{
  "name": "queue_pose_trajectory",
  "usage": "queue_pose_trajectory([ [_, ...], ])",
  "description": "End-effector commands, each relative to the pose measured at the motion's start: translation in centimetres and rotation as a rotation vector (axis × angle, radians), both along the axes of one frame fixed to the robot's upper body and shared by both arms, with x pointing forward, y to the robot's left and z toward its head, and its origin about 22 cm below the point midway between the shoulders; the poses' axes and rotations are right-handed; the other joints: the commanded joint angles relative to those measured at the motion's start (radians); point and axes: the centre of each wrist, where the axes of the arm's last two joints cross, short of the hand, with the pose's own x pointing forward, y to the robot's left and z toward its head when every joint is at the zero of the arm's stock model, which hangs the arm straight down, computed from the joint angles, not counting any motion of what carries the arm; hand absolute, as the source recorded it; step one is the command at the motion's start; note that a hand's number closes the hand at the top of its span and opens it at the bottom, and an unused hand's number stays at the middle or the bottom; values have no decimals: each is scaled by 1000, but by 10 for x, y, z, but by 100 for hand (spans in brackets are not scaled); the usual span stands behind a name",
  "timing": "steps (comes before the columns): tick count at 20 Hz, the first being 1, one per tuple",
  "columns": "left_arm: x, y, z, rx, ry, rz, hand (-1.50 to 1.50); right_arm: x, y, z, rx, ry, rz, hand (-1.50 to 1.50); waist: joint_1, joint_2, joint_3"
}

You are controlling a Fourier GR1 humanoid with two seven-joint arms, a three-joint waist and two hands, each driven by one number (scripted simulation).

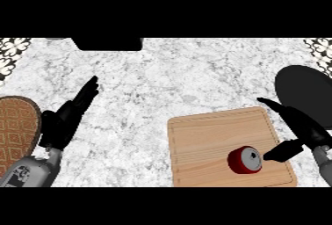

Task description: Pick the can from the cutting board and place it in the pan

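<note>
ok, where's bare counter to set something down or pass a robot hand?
Free: the marble counter between the left robot hand and the cutting board, and the board's upper left. Crowded: the board's lower right, where the right robot hand sits at the can, with the pan just behind.

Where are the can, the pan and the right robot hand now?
can point(246, 160), head view, on its red side wall.
pan point(304, 88), head view, on its dark inner surface.
right robot hand point(299, 127), head view, on its palm.
</note>
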Motion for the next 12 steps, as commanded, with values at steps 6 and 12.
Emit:
queue_pose_trajectory([
  [6, -1, -9, 2, -3, -4, -19, 0, 26, 56, 53, -315, 385, 183, -150, 24, 3, -1],
  [12, -7, -15, -10, -3, 14, -4, 0, 41, 100, 56, -353, 567, 239, -150, 9, 2, 1],
])
